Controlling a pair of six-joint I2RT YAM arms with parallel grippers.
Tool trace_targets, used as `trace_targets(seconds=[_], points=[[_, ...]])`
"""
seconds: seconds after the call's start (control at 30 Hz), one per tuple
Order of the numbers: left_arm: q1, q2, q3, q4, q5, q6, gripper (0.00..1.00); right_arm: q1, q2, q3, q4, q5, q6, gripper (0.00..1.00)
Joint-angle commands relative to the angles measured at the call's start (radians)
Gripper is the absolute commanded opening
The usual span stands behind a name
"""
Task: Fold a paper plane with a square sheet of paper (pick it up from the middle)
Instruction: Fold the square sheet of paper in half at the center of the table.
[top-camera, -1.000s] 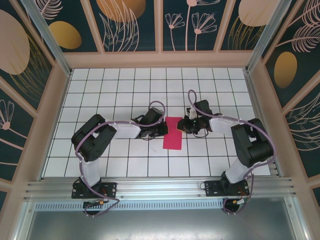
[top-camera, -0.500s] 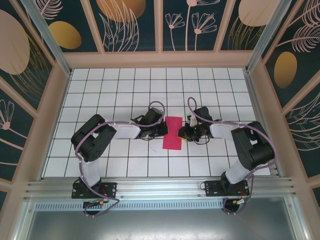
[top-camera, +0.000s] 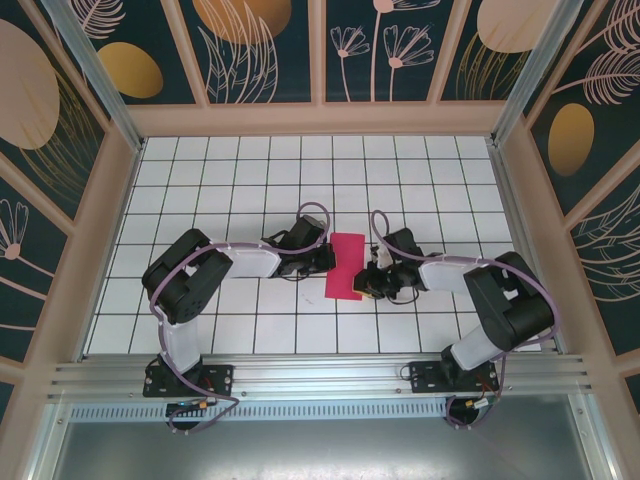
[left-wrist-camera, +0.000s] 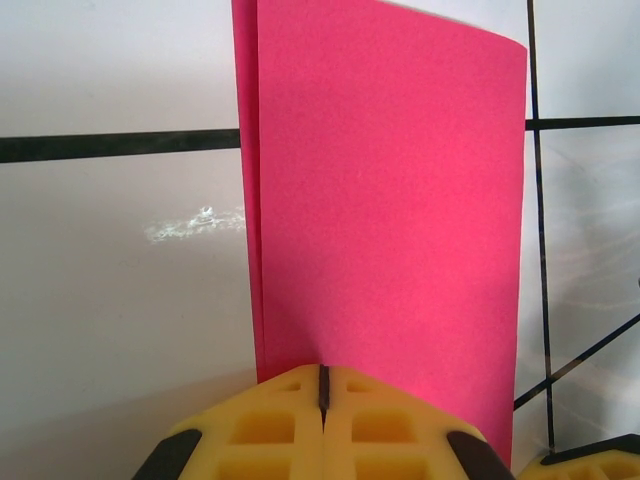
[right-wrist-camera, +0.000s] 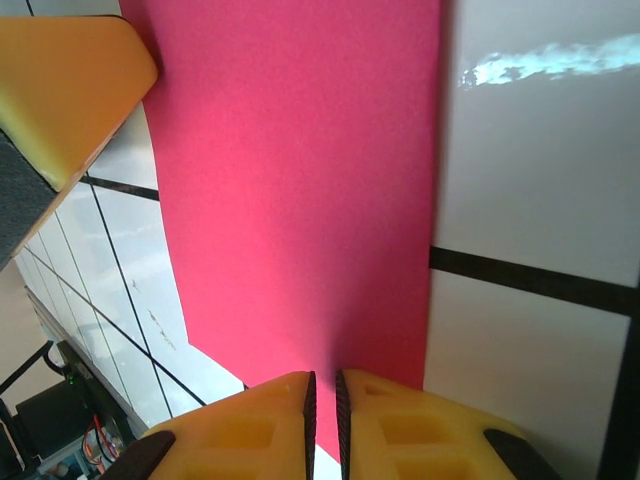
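Observation:
The square sheet of paper (top-camera: 346, 266) is magenta-red and lies on the tiled table, folded in half into a tall rectangle. Its two layers show along the left edge in the left wrist view (left-wrist-camera: 390, 200). My left gripper (top-camera: 329, 261) is shut, its yellow tips (left-wrist-camera: 322, 368) resting on the paper's left edge. My right gripper (top-camera: 367, 286) sits at the paper's near right corner. Its jaws (right-wrist-camera: 322, 375) are all but shut, a thin slit apart, with nothing between them and the paper (right-wrist-camera: 300, 180) beneath.
White table with a black grid (top-camera: 240, 190), walled by wooden frames and patterned panels. The left gripper's yellow finger (right-wrist-camera: 60, 90) shows at the far side of the paper in the right wrist view. Both arms reach in low from either side of the paper.
My right gripper has slid along the paper's right edge toward the near side, from beside its far half to its near corner. The left gripper and the paper stay put.

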Motion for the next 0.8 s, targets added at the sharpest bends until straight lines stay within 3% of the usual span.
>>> trace_targets(seconds=[0.0,0.17,0.43,0.6,0.77], points=[[-0.006,0.013,-0.039,-0.124,-0.027,0.005,0.00,0.006,-0.080,-0.018,-0.042,0.003,0.009,0.18],[-0.005,0.018,-0.036,-0.119,-0.024,0.004,0.00,0.017,-0.131,-0.064,-0.013,-0.039,0.031,0.19],[-0.006,0.016,-0.034,-0.119,-0.021,0.004,0.00,0.020,-0.053,-0.084,0.000,0.002,0.023,0.19],[-0.005,-0.016,-0.035,-0.119,-0.015,-0.001,0.00,0.012,-0.139,-0.041,-0.062,0.022,0.013,0.20],[-0.006,-0.111,-0.022,-0.139,-0.064,-0.008,0.20,-0.057,-0.205,0.009,-0.097,0.091,-0.004,0.25]])
